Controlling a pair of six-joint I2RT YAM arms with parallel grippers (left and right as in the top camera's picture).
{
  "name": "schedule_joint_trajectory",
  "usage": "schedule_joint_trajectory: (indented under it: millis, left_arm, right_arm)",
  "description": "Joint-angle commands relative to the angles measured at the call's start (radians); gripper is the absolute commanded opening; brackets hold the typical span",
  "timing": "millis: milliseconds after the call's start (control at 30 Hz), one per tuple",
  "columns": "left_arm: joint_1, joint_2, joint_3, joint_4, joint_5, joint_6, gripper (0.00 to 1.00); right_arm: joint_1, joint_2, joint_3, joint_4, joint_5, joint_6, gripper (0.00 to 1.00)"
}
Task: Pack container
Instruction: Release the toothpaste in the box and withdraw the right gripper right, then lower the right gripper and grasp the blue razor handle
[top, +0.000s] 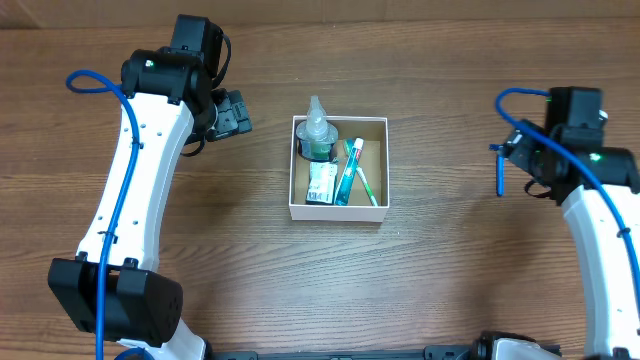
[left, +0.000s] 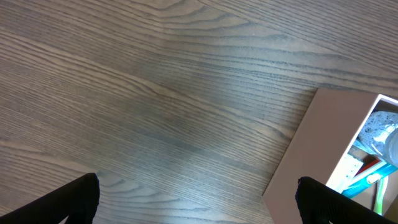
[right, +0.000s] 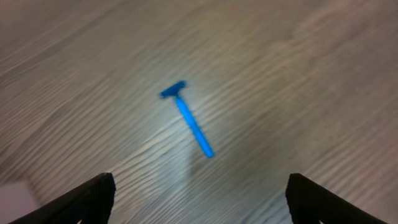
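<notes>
The container (top: 372, 212) is a square white-walled box with a brown inside at the table's middle. It holds a clear bottle (top: 318, 135), a small white packet (top: 321, 184) and a teal toothpaste tube beside a green and white toothbrush. My left gripper (top: 238, 113) is open and empty, left of the box. In the left wrist view (left: 198, 200) the box wall (left: 326, 140) is at the right. A blue razor (top: 499, 172) lies on the table at the right. My right gripper (top: 517, 150) is open above it; the razor (right: 188, 121) lies ahead of the fingers (right: 199, 200).
The wooden table (top: 440, 280) carries only the box and the razor. Blue cables run along both arms.
</notes>
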Motion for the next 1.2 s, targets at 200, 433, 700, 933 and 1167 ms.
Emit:
schedule_joint_trajectory:
  millis: [200, 433, 700, 933, 1167]
  left_arm:
    - [0.000, -0.022, 0.018, 0.002, -0.006, 0.007, 1.00]
    - [0.000, -0.022, 0.018, 0.002, -0.006, 0.007, 1.00]
    - [0.000, -0.022, 0.018, 0.002, -0.006, 0.007, 1.00]
    - [0.000, -0.022, 0.018, 0.002, -0.006, 0.007, 1.00]
    - [0.000, -0.022, 0.018, 0.002, -0.006, 0.007, 1.00]
  right_arm:
    - [-0.061, 0.199, -0.037, 0.066, -0.189, -0.165, 0.88]
    - [-0.061, 0.366, -0.090, 0.138, -0.264, -0.208, 0.86]
    - [-0.061, 0.418, -0.126, 0.194, -0.290, -0.257, 0.84]
    - [-0.061, 0.418, -0.172, 0.265, -0.304, -0.308, 0.84]
    - [-0.061, 0.418, -0.228, 0.355, -0.308, -0.321, 0.84]
